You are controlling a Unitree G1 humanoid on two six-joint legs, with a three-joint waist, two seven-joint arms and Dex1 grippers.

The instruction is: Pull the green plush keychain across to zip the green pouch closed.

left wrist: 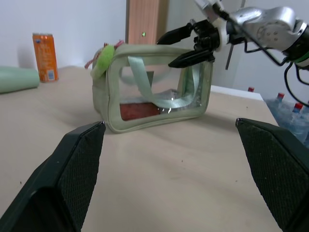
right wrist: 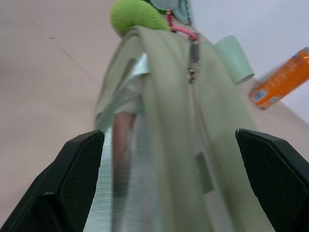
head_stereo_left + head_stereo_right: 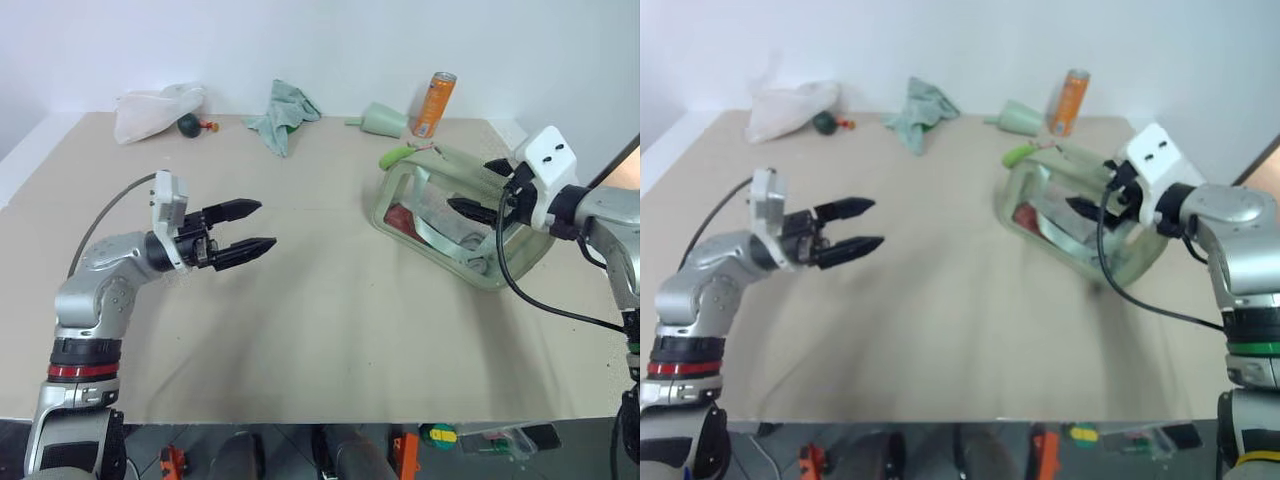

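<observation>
While the right end effector [image 3: 478, 189] hangs over the near end of the green pouch [image 3: 455, 225] with its two black fingers spread wide and nothing between them, the zipping itself has not begun, as far as I can judge. From that end effector the green plush keychain [image 3: 394, 156] lies toward ten o'clock, at the far end of the pouch's top seam, with its thin reddish cord running to the zipper pull; the wrist view looks straight along that seam toward the plush. The left end effector [image 3: 250, 227] hovers well apart at about nine o'clock from the pouch, over bare bench, also fully spread and empty, its fingers pointing toward the pouch. What remains, then, is nearly everything: reach the plush, close on it, and draw it along the seam, probably with the pouch steadied by the other arm. The pouch stands on the right part of the bench [image 3: 320, 330], close to its right edge at three o'clock, so room on that side is tight. Toward twelve o'clock an orange can [image 3: 435, 104] and a pale green cone [image 3: 382, 119] stand just behind the plush end, which crowds that approach. The wide middle of the bench, from six to nine o'clock of the pouch, is open.
</observation>
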